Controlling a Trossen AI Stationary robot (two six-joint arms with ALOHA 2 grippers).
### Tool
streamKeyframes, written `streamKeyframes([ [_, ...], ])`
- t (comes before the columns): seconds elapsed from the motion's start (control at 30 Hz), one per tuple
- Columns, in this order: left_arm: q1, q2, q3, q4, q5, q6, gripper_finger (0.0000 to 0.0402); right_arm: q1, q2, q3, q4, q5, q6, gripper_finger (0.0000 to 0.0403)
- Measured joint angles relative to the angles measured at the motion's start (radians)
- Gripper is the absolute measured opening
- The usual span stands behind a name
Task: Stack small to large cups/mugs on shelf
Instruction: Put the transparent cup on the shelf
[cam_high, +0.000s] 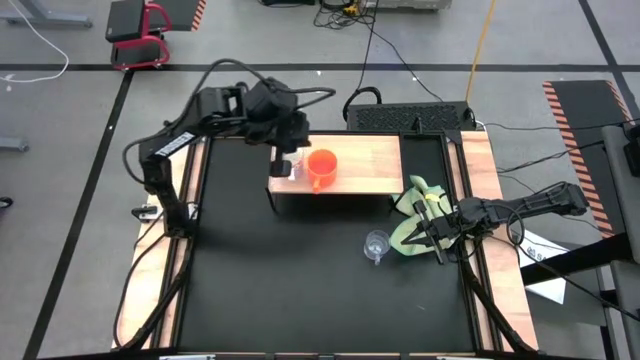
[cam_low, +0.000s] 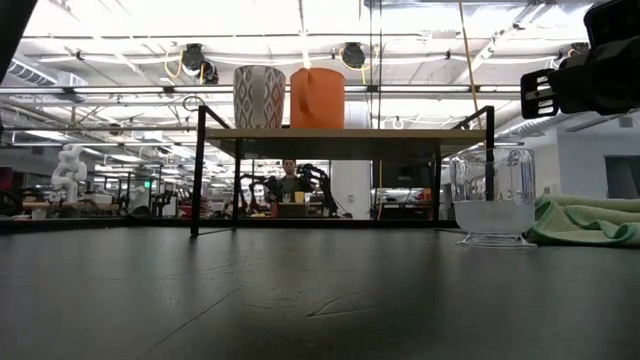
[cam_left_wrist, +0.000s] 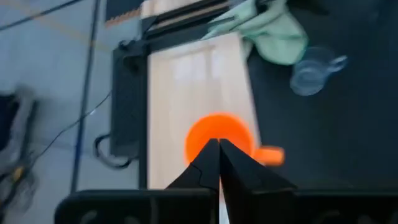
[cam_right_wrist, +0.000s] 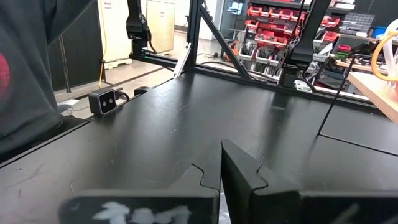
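Shelf (cam_high: 370, 160) right half clear; I see left hand (cam_high: 285, 165) closed by white mug (cam_low: 259, 97), right hand (cam_high: 432, 235) closed near surface (cam_high: 300, 290) edge.

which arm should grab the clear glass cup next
Probably right. The right gripper sits beside the clear glass cup on the table, while the left gripper is up over the shelf.

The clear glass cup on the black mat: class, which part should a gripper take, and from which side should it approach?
Probably the rim wall of the clear glass cup, from straight above. It stands upright and open-topped on the table, its small handle pointing toward the front edge. The green cloth crowds its right side, where the right gripper waits.
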Motion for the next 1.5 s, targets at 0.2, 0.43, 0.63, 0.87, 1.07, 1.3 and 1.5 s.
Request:
streamKeyframes([
  [0.2,0.017,0.002,-0.001,-0.115,-0.048,-0.061,0.0002,0.0,0.0,0.0,0.007,0.0,0.0,0.0],
  [0.43,0.097,-0.024,-0.003,-0.034,0.021,-0.043,0.0001,0.0,0.0,0.0,0.007,0.0,0.008,0.0],
  [0.63,0.171,-0.079,0.0,0.028,0.088,-0.026,0.0001,0.0,0.0,0.0,-0.004,0.0,0.008,0.0],
  [0.87,0.199,-0.153,0.002,-0.071,0.131,-0.017,0.0,0.0,0.0,0.0,-0.005,0.0,0.007,0.0],
  [1.07,0.2,-0.196,-0.001,-0.127,0.053,-0.059,0.0,0.0,0.0,0.0,0.0,0.0,0.005,0.0],
  [1.3,0.201,-0.28,-0.001,-0.135,-0.021,-0.094,0.0,0.0,0.0,0.0,0.0,0.0,0.007,0.0],
  [1.5,0.2,-0.349,0.0,-0.197,-0.048,-0.126,0.0,0.0,0.0,0.0,0.0,0.0,0.007,0.0],
])
